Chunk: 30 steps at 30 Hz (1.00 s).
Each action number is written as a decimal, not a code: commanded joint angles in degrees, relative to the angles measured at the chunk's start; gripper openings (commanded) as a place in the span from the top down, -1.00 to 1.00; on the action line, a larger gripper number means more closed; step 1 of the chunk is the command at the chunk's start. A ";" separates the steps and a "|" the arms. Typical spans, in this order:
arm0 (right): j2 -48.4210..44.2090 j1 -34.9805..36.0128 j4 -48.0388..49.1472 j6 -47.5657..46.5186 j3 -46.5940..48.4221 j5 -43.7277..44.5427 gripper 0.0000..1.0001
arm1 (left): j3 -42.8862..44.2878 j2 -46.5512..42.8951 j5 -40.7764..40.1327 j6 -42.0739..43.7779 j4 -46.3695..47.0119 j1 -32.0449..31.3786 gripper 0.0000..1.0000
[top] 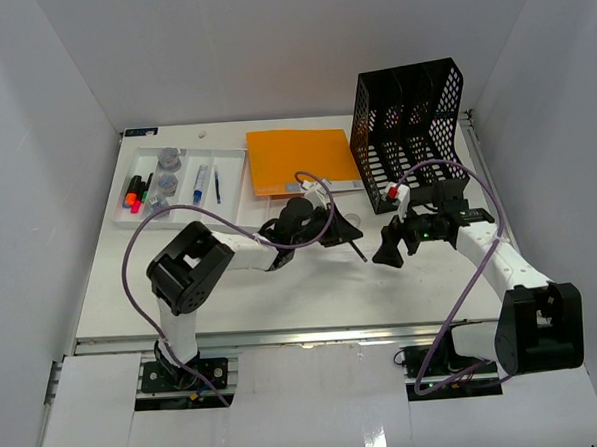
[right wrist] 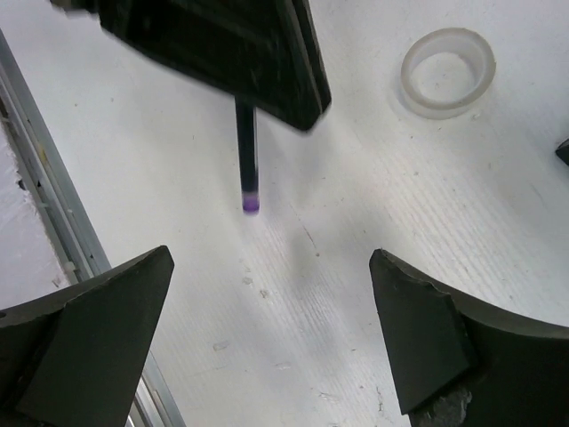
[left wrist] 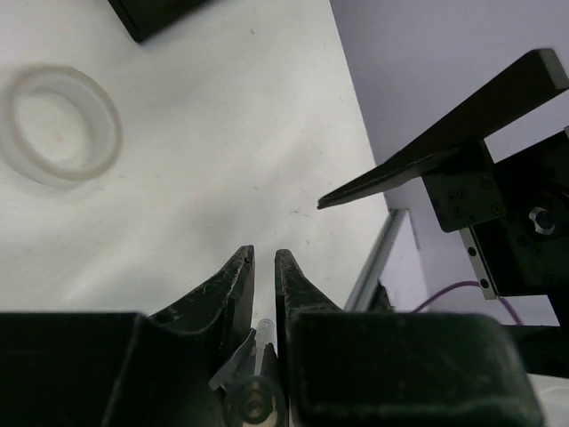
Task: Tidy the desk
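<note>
Pen is hanging in the left gripper's clenched jaws, well right of the tray, over the bench carrying that tray. Right gripper, farther right, is gaping, jaws released. Advisable: swinging tray-ward, lowering the pen flat before releasing.

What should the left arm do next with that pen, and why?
Probably carry it toward the white tray: the left claw is shut on the purple-tipped pen, the right claw stands open and clear of it, and the tray holds pens.
</note>
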 commanded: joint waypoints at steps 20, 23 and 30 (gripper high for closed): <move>-4.13 -0.68 0.76 -2.48 -0.62 1.82 -0.94 | 26.28 -2.11 -21.19 44.49 -57.70 38.32 1.00; -3.94 -0.68 0.76 -2.59 -0.71 2.10 -0.94 | 31.00 2.52 -21.83 45.67 -59.40 38.32 0.90; -3.50 -0.68 1.42 -2.59 -1.23 2.46 -0.94 | 33.66 3.78 -22.09 46.18 -61.66 38.32 -0.34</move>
